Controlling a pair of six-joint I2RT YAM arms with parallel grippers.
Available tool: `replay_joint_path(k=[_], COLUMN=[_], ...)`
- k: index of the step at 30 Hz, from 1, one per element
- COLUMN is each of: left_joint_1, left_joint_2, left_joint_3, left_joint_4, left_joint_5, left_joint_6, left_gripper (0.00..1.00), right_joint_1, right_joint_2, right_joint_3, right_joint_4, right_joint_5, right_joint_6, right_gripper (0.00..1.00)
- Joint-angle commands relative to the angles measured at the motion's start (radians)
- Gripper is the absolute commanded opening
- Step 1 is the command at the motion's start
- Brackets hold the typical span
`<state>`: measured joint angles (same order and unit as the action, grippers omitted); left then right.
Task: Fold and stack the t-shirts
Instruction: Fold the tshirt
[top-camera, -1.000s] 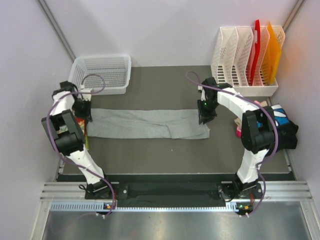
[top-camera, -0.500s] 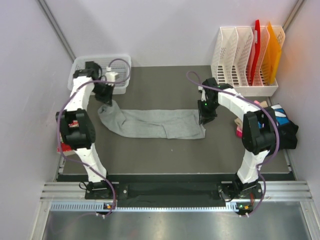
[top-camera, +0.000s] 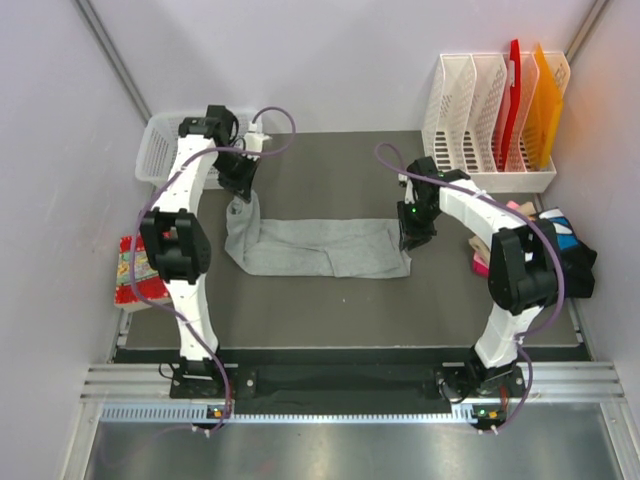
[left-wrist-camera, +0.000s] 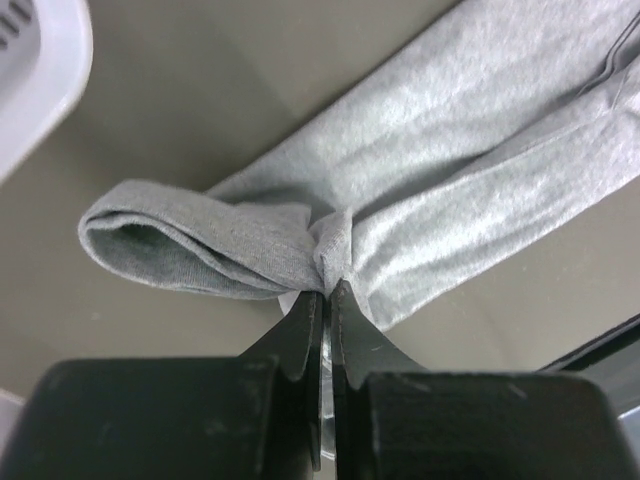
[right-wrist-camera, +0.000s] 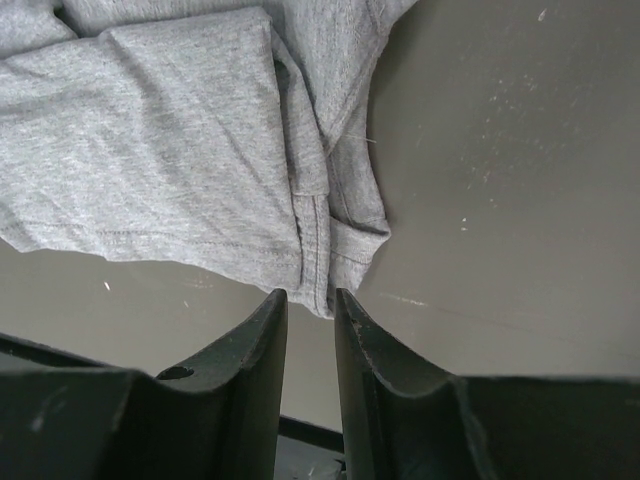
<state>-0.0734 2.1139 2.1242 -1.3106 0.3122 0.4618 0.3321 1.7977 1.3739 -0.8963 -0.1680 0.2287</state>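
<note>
The light grey t-shirt (top-camera: 330, 248) lies as a long folded strip across the dark mat (top-camera: 330, 310). My left gripper (top-camera: 242, 186) is shut on its left end and holds that end up off the mat, so the cloth hangs in a bunched fold. In the left wrist view the fingertips pinch the cloth (left-wrist-camera: 250, 240) and the gripper (left-wrist-camera: 328, 288) shows no gap. My right gripper (top-camera: 411, 236) stands at the strip's far right corner. Its jaws (right-wrist-camera: 310, 296) are narrowly apart, the hem corner (right-wrist-camera: 318, 270) lying flat right at the tips, not pinched.
A white basket (top-camera: 160, 150) stands at the back left, its rim in the left wrist view (left-wrist-camera: 40, 70). A white file rack (top-camera: 480, 120) with red and orange folders is back right. Other shirts are piled at the right edge (top-camera: 565, 255). A red patterned cloth (top-camera: 132, 270) lies left.
My left gripper has lifted the shirt's left end and carried it back and to the right, shortening the strip. The right gripper has stayed at the right end.
</note>
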Motion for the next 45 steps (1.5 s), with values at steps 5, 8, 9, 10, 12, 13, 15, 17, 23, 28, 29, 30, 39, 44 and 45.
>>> replay_joint_path(k=[5, 8, 9, 10, 12, 13, 15, 17, 23, 28, 29, 30, 39, 44, 45], left_joint_1=[0.089, 0.141, 0.150, 0.170, 0.181, 0.187, 0.188, 0.195, 0.247, 0.333, 0.343, 0.360, 0.322, 0.221, 0.186], left_joint_2=[-0.250, -0.324, -0.340, -0.366, -0.381, -0.381, -0.374, -0.364, -0.338, -0.296, -0.287, -0.270, -0.186, -0.178, -0.178], left_joint_3=[-0.142, -0.280, -0.306, -0.329, -0.377, -0.385, -0.397, -0.397, -0.392, -0.362, -0.342, -0.330, -0.176, -0.178, -0.179], left_joint_4=[-0.197, -0.197, -0.196, -0.196, -0.196, -0.196, -0.196, -0.196, -0.182, -0.174, -0.176, -0.177, -0.196, -0.196, -0.196], left_joint_5=[-0.140, -0.197, -0.205, -0.208, -0.203, -0.209, -0.216, -0.220, -0.237, -0.269, -0.271, -0.275, -0.243, -0.245, -0.237], left_joint_6=[0.005, 0.017, 0.023, 0.024, 0.020, 0.015, 0.005, -0.003, 0.012, 0.049, 0.061, 0.067, 0.069, 0.054, 0.054], left_gripper=[0.00, 0.00, 0.00, 0.00, 0.00, 0.00, 0.00, 0.00, 0.00, 0.00, 0.00, 0.00, 0.00, 0.00, 0.00], right_joint_1=[0.007, 0.008, 0.007, 0.007, 0.007, 0.008, 0.010, 0.013, 0.013, 0.012, 0.010, 0.008, -0.025, -0.024, -0.024], right_joint_2=[-0.051, -0.025, -0.008, 0.033, 0.101, 0.123, 0.191, 0.241, 0.339, 0.336, 0.335, 0.333, 0.309, 0.296, 0.287], right_joint_3=[0.020, 0.039, 0.050, 0.083, 0.150, 0.178, 0.262, 0.318, 0.347, 0.269, 0.261, 0.246, 0.215, 0.197, 0.192], right_joint_4=[0.028, 0.059, 0.069, 0.080, 0.108, 0.114, 0.125, 0.108, 0.120, 0.143, 0.148, 0.151, 0.149, 0.151, 0.151], right_joint_5=[-0.013, -0.037, -0.044, -0.063, -0.088, -0.108, -0.129, -0.136, -0.186, -0.183, -0.180, -0.174, -0.131, -0.130, -0.122], right_joint_6=[-0.003, 0.001, 0.007, 0.011, 0.027, 0.037, 0.046, 0.047, 0.063, 0.063, 0.061, 0.061, 0.044, 0.043, 0.043], right_gripper=[0.26, 0.27, 0.27, 0.27, 0.26, 0.26, 0.27, 0.27, 0.27, 0.27, 0.27, 0.27, 0.27, 0.27, 0.27])
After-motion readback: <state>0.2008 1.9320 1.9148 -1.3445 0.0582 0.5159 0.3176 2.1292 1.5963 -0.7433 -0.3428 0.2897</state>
